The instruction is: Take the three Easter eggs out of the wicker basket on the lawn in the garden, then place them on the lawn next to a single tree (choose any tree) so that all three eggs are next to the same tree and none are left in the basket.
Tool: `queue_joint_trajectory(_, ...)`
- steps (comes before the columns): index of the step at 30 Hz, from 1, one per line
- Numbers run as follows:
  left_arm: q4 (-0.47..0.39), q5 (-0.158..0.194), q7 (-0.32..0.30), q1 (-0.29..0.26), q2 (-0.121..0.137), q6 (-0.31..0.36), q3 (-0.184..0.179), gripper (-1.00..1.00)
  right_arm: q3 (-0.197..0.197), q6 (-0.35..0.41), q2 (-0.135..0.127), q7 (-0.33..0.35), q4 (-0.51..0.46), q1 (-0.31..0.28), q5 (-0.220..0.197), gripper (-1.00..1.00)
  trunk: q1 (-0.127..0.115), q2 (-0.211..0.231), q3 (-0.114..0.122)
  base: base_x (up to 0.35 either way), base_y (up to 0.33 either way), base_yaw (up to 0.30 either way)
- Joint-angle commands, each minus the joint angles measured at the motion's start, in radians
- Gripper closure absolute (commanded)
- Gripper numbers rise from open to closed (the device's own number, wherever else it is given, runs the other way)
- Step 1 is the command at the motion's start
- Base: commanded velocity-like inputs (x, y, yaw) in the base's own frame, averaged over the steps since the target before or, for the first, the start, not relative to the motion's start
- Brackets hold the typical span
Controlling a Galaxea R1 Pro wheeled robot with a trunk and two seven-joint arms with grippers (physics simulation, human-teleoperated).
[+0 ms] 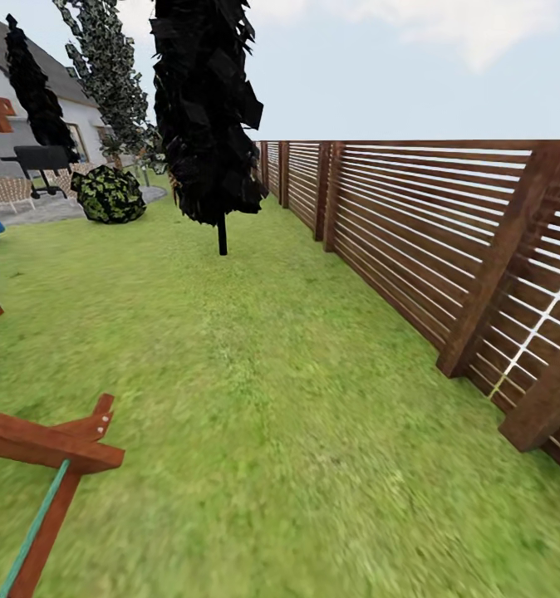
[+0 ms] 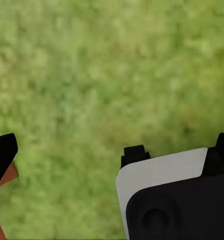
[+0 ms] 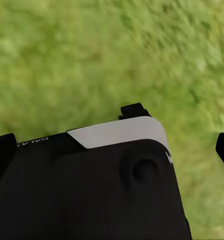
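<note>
Only lawn, the slatted fence and a black-trunked tree lie ahead; keep scanning for the basket. Both grippers look open.

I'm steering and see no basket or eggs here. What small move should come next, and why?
Probably turn the base left to search. Ahead lie lawn, a black tree and the fence; both wrist views show grass. The garden opens leftward, toward the house.

A black tree stands ahead on the lawn, fence right.
</note>
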Motion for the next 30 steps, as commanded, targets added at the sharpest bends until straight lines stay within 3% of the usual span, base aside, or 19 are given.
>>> queue_joint_trajectory(1, 0.001, -0.003, 0.002, -0.001, 0.0, -0.003, -0.005, -1.0, -0.008, -0.005, 0.001, 0.001, 0.0, 0.0, -0.005, -1.0, 0.001, -0.001, -0.001, 0.328, 0.0, 0.066)
queue_joint_trajectory(30, 0.001, -0.003, 0.002, -0.001, 0.001, -0.008, -0.004, -1.0, -0.005, -0.006, 0.002, 0.001, 0.0, 0.0, 0.004, -1.0, 0.001, -0.001, -0.001, 0.328, 0.0, 0.004)
